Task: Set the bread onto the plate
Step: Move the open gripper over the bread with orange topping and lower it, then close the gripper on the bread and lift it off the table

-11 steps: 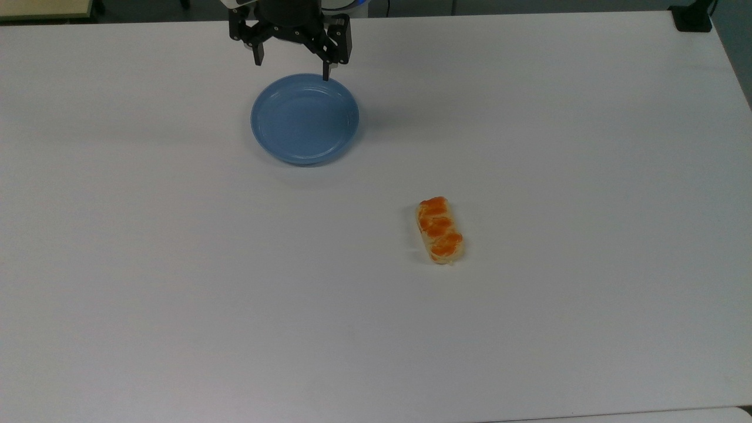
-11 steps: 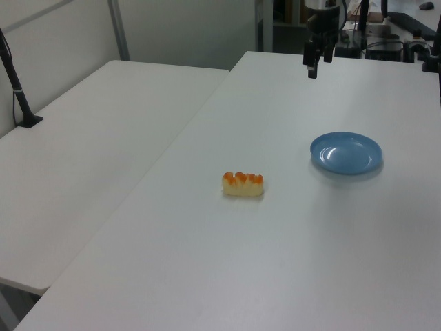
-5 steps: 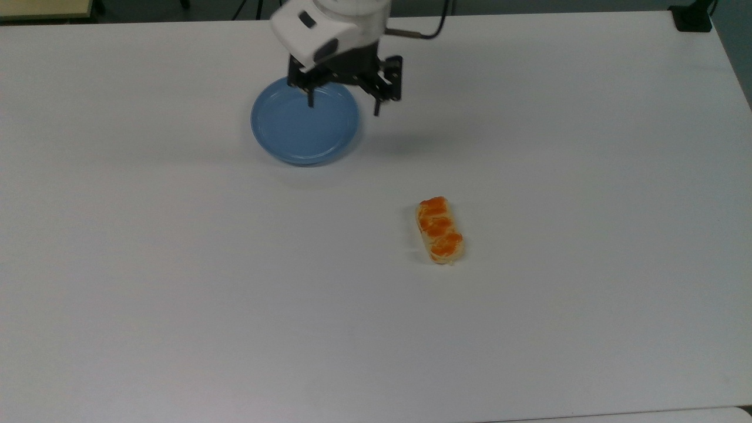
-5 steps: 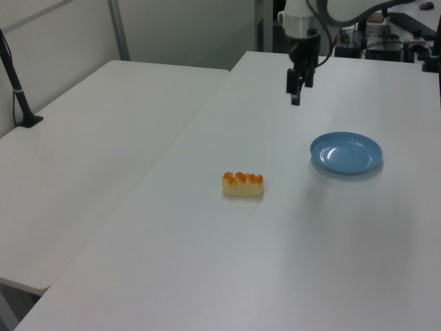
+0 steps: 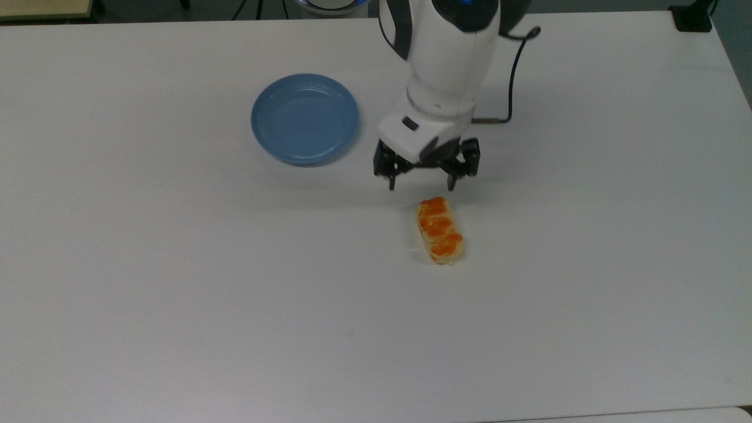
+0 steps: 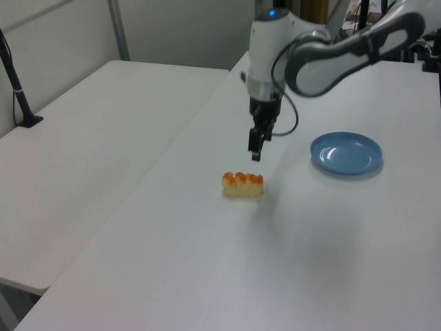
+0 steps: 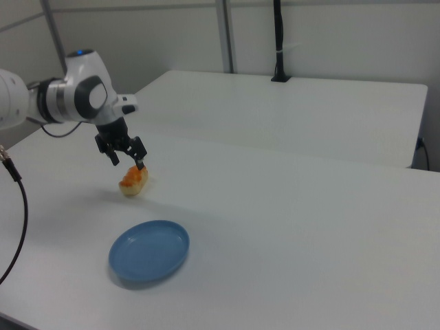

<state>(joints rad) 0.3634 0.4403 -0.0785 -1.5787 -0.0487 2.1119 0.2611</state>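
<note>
Moved since the earlier frames: the arm and its pincer (image 5: 422,188), from over the plate (image 5: 305,118) to a position just above the bread (image 5: 440,230).

Top view. Pincer fingers spread apart, empty, tips pointing down over the bun's upper end, apart from it. Bread lies flat on the white desk (image 5: 176,282), long axis running top to bottom with a slight lean toward the top view's right at its lower end; orange patches face up. Plate sits well apart, toward the top view's upper left, holding nothing. A black cable (image 5: 512,70) trails from the white arm (image 5: 446,64). A dark fixture (image 5: 692,16) occupies the desk's far right corner.

Left view. Pincer (image 6: 255,153) hangs just above the bread (image 6: 242,184), whose long axis runs left to right. Plate (image 6: 346,153) lies toward the left view's right. A second white table (image 6: 89,145) adjoins on the left, carrying a black post (image 6: 16,89).

Right view. Pincer (image 7: 126,162) hovers over the bread (image 7: 133,181); fingers parted. Plate (image 7: 149,251) lies nearer the camera. Pale partition walls behind; a black post (image 7: 278,41) stands on the far table.
</note>
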